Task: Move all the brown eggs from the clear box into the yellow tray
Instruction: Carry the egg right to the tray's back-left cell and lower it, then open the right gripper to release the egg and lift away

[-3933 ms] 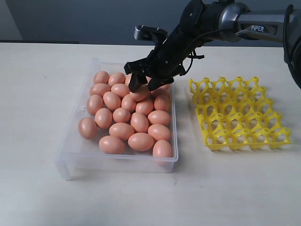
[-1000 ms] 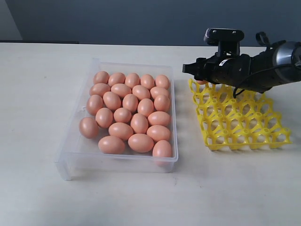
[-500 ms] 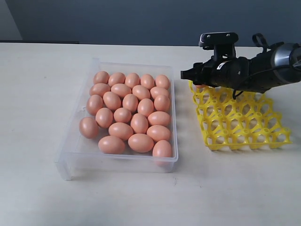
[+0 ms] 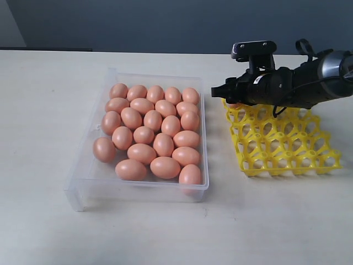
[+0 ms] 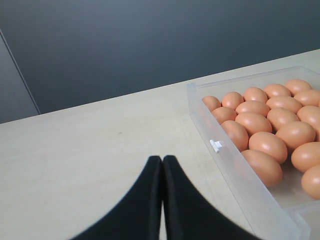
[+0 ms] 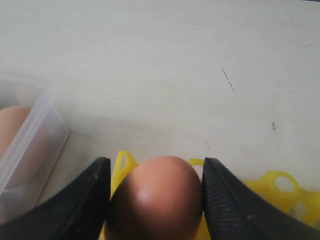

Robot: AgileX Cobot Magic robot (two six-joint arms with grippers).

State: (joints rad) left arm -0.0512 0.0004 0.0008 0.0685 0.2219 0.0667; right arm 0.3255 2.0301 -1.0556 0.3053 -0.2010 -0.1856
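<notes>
Several brown eggs [image 4: 149,135] lie packed in the clear box [image 4: 83,193] left of centre. The yellow tray [image 4: 287,143] stands to its right, its visible cups bare. My right gripper [image 4: 220,91] hovers over the tray's far left corner. In the right wrist view that gripper [image 6: 155,165] is shut on one brown egg [image 6: 155,200], with the yellow tray [image 6: 122,165] just beneath and a corner of the clear box [image 6: 30,135] beside it. My left gripper [image 5: 161,160] is shut and holds nothing. It hangs over bare table beside the clear box [image 5: 250,185] and its brown eggs [image 5: 260,122].
The light tabletop [image 4: 44,110] runs around box and tray, with a dark wall [image 4: 138,22] behind. A narrow strip of table separates the box from the tray. The left arm does not show in the exterior view.
The right gripper, earlier down among the eggs in the box, now sits over the tray's far left corner with an egg. Over the last second it barely moved.
</notes>
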